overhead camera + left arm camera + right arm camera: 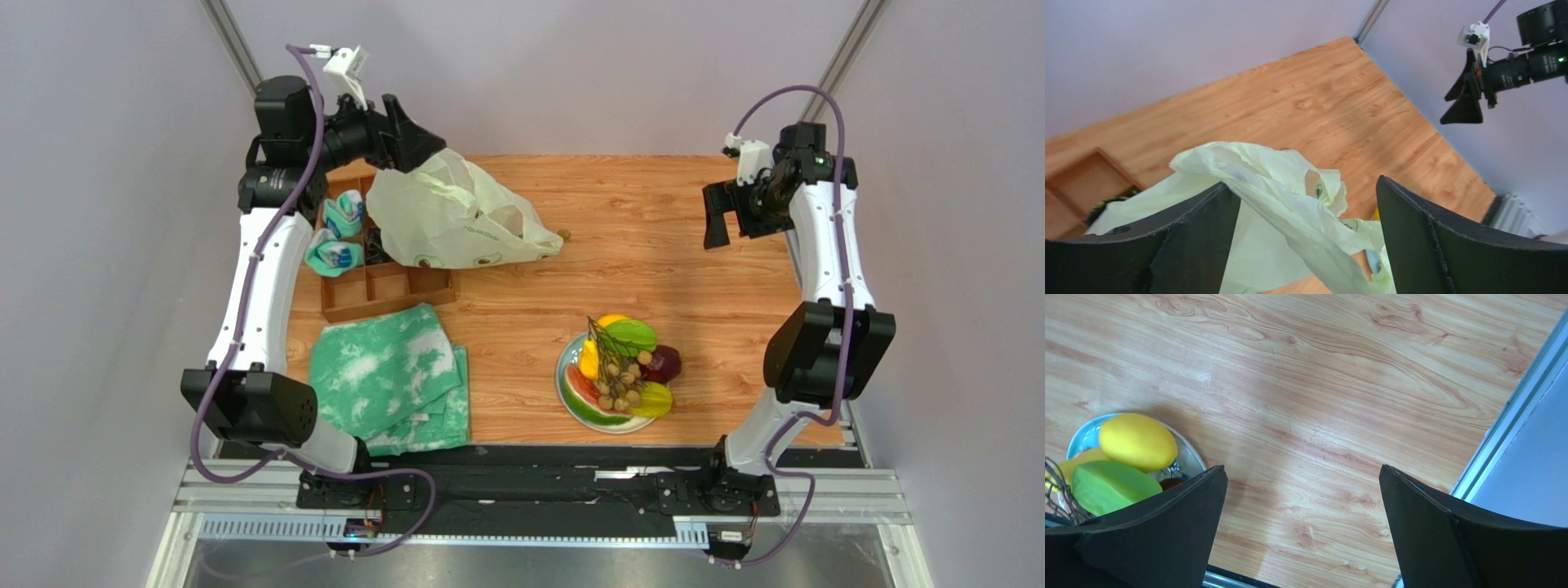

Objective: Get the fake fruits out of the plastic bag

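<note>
— Which step is this?
— Likely the last. The small plastic fruits (620, 365) are heaped on the round blue-and-cream plate (563, 382). The crinkly pale yellow-green plastic bag (460, 221) slumps at the desk's (638, 208) far left.
— And the left hand (423, 145)?
— Above the bag, fingers spread, gripping nothing. The right hand (724, 218) is also open and empty. Next, I'd check the bag for leftovers.

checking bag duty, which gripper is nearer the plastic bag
Left. The left gripper is at the top edge of the plastic bag; the right gripper hangs far across the table.

The left arm (260, 276) and right arm (832, 257) are built from white tubular links joined by bulky black joint housings. A lilac cable (842, 129) is routed along each, and the wedge-shaped fingers (1444, 245) are finished in matt black.
</note>
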Motion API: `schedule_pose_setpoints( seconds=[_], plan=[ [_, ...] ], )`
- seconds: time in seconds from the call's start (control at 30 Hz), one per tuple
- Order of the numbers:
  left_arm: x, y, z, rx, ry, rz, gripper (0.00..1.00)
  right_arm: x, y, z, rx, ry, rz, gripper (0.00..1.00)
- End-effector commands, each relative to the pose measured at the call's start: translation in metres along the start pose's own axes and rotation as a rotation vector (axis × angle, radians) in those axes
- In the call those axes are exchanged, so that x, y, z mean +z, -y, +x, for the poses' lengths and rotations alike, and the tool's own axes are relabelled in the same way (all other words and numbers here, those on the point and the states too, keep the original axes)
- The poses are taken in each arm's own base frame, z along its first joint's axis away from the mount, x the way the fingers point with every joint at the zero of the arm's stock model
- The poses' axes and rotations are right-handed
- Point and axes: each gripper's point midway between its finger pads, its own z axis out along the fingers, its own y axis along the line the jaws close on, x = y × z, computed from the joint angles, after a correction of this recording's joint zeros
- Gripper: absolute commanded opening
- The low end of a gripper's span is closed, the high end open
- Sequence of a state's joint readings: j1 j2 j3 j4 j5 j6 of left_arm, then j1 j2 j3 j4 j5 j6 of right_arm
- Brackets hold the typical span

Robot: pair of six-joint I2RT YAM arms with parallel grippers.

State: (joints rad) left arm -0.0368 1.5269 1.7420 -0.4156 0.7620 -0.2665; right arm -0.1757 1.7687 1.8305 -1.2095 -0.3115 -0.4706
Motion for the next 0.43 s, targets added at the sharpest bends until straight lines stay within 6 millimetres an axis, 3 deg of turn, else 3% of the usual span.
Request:
schedule_pose_setpoints(
  seconds=[0.0,0.23,0.4],
  plan=[
    [-0.019,0.002,-0.005,0.097,-0.01,-0.055,0.94,0.007,-0.005,-0.006,0.065,0.05,0.05,1.0],
    [-0.045,0.009,0.011,0.167,-0.028,-0.12,0.96,0.009,-0.017,0.001,0.067,0.022,-0.013,1.0],
    [-0.067,0.007,0.031,0.201,-0.06,-0.198,0.96,-0.007,-0.032,-0.001,0.036,0.063,-0.061,1.0]
  ],
)
